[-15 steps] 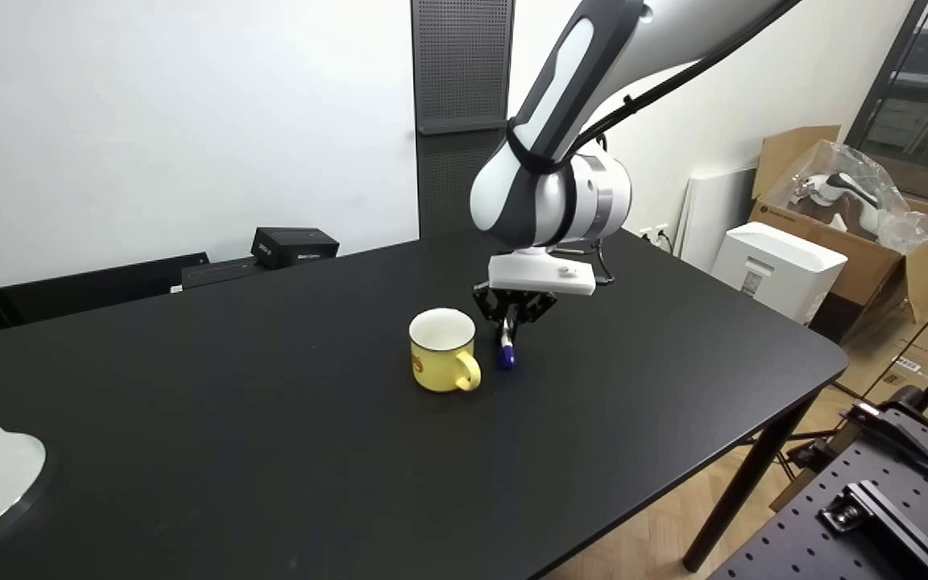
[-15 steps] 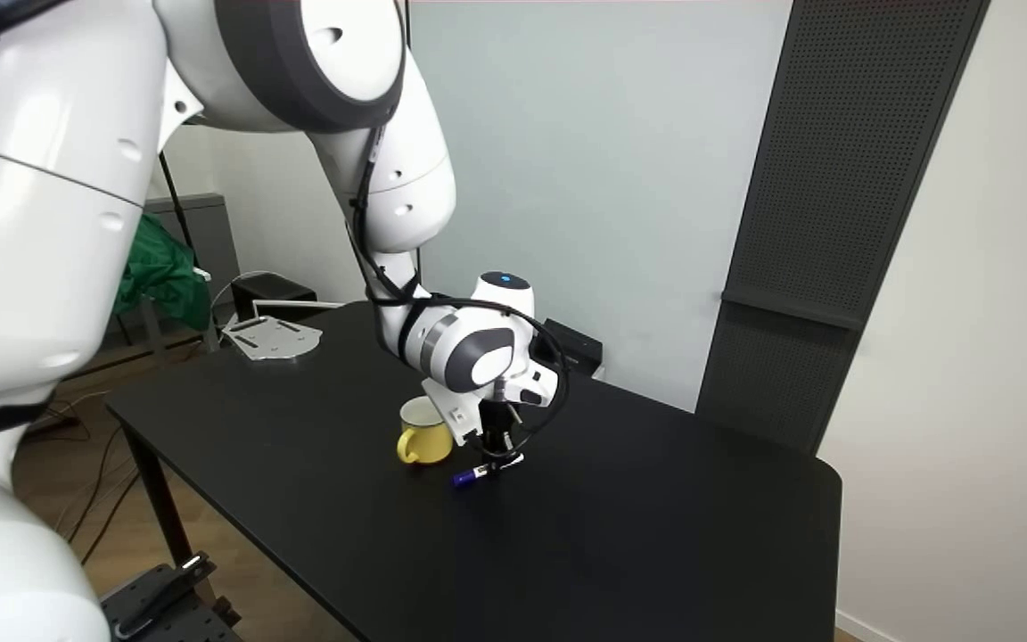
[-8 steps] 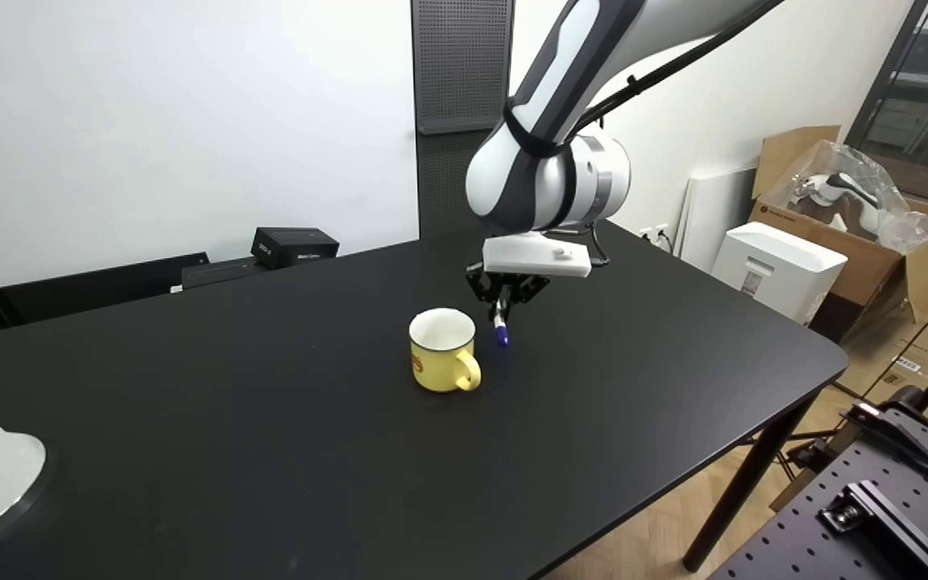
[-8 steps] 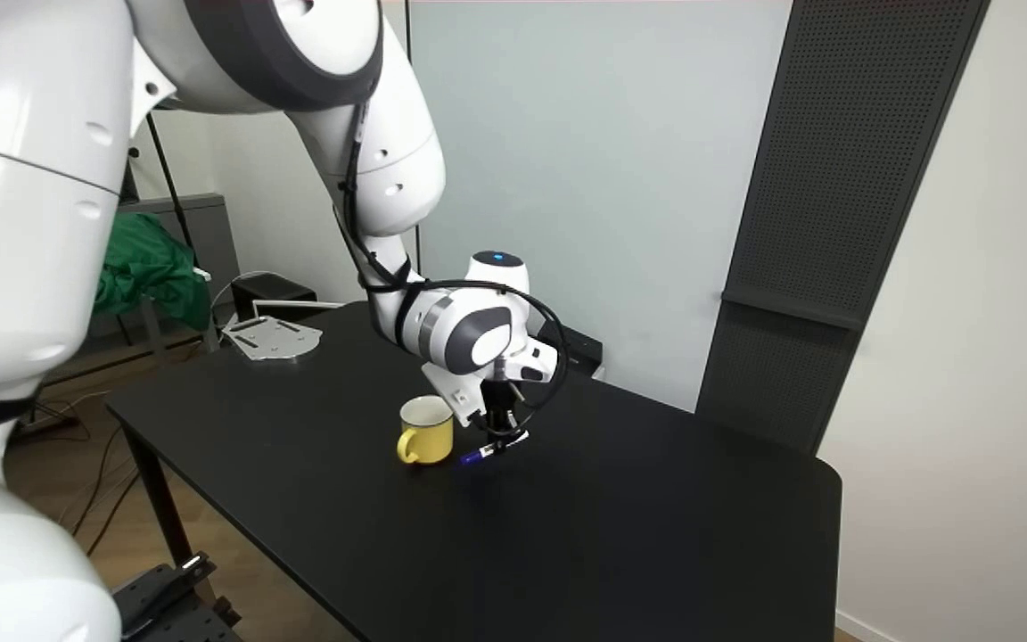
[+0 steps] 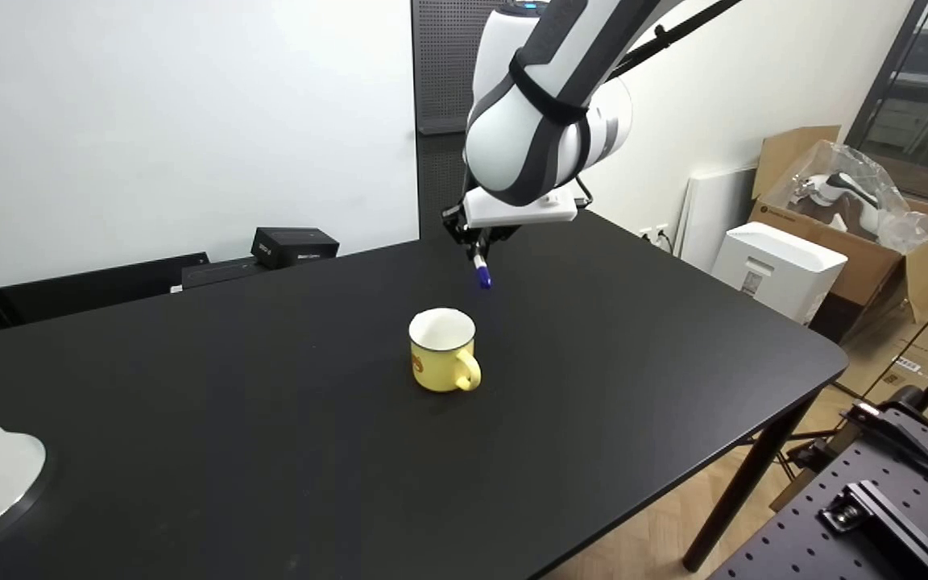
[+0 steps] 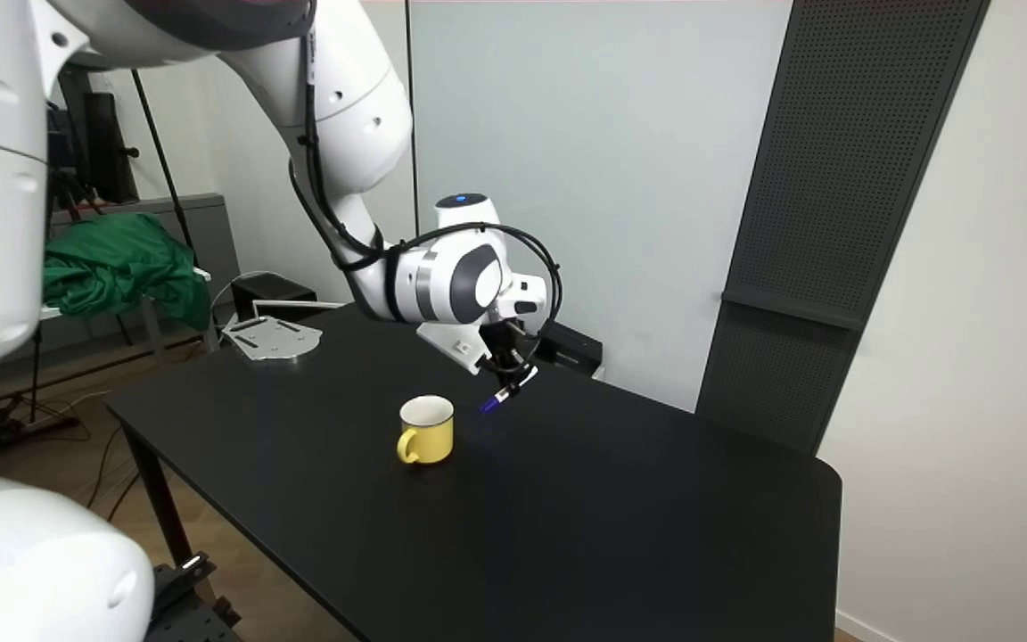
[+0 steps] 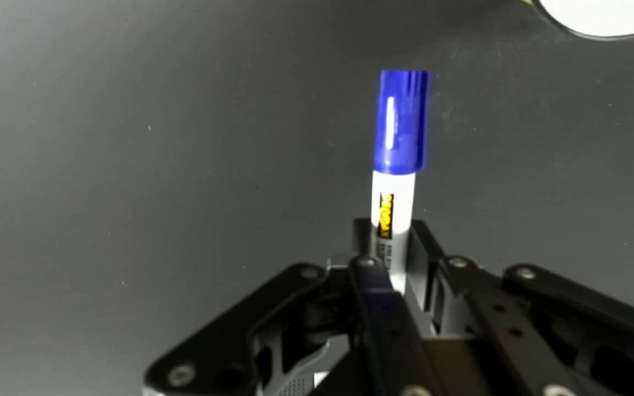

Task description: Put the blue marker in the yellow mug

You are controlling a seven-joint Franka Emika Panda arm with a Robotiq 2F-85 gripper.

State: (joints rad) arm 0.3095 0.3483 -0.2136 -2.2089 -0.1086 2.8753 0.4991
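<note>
The blue marker has a blue cap and a white body. My gripper is shut on its white body, and the cap sticks out beyond the fingertips in the wrist view. The marker is raised above the table and tilted, cap end down, also in an exterior view. The yellow mug stands upright on the table, its white inside showing, with nothing visible in it. In an exterior view the mug is left of and below the marker. The wrist view shows part of its rim at the top right.
The black table carries everything. Black boxes stand at its back edge by the wall. A flat metal plate lies at the table's far end. A perforated dark panel is on the wall.
My gripper has risen from the table with the marker and moved back from the mug. The marker has become more tilted, cap end down. The mug has not moved.
</note>
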